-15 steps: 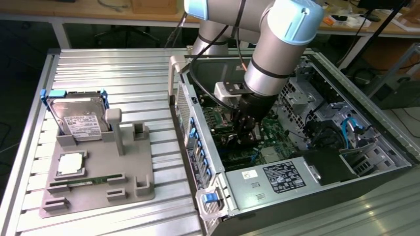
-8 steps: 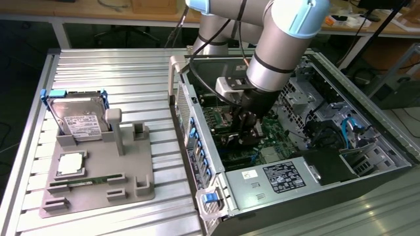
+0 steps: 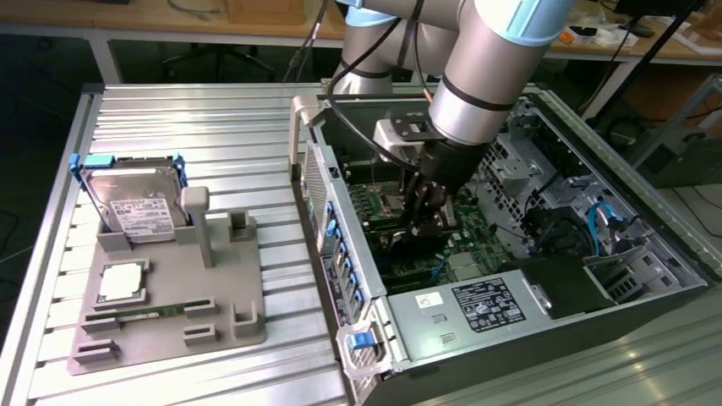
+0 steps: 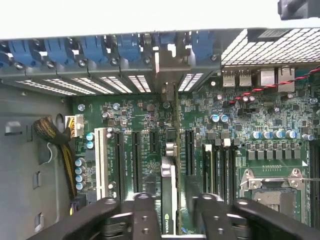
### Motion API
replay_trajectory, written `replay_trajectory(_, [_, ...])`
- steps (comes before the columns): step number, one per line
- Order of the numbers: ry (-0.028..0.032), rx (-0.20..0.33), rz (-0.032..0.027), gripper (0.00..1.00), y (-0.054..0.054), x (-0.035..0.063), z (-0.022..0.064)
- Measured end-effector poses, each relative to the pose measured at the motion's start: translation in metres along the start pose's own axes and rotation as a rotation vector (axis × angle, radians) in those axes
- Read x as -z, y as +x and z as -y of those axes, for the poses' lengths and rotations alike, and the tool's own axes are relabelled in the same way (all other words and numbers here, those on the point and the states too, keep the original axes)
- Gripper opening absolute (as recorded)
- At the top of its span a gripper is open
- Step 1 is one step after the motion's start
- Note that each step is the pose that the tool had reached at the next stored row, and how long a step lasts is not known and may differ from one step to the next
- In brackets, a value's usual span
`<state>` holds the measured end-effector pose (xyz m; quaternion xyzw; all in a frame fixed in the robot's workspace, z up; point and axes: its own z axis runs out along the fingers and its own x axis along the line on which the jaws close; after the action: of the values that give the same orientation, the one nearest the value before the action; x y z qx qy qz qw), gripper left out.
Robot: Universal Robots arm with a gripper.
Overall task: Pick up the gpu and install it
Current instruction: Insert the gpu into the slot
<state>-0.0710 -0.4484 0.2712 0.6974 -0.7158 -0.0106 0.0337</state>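
So the arm is reaching down inside the open computer case [image 3: 631, 211], with the gripper [image 3: 427, 222] hanging right over the motherboard [image 3: 445, 254]. From the wrist view the gpu [image 4: 169, 200] is standing on edge in one of the expansion slots [image 4: 135, 155], running straight up toward the rear of the case, where its metal bracket [image 4: 167, 95] lines up with the blue slot clips [image 4: 125, 47]. The gripper [image 4: 172, 220] has a finger [image 4: 145, 212] on each side of the card's top edge. I honestly can't tell if they're clamped on it or have just let go; the gap looks about as wide as the card.

What could go wrong from here, in my opinion:
- if the card isn't fully seated, pulling away could leave it tilted in the slot
- if the fingers are dragging on it, lifting could yank it back out
- the bracket could miss its gap at the rear wall and hold one end up

Over on the worktop, the gray parts holder [image 3: 169, 326] has the hard drive [image 3: 135, 199] at its far end, well apart from all this
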Motion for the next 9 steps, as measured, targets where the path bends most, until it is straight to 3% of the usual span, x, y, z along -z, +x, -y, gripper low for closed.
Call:
replay_trajectory(1, [0.0, 0.0, 0.0001, 0.31, 0.0, 0.0, 0.0])
replay_trajectory(9, [-0.0002, 0.0, -0.0003, 0.31, 0.0001, 0.001, -0.0001])
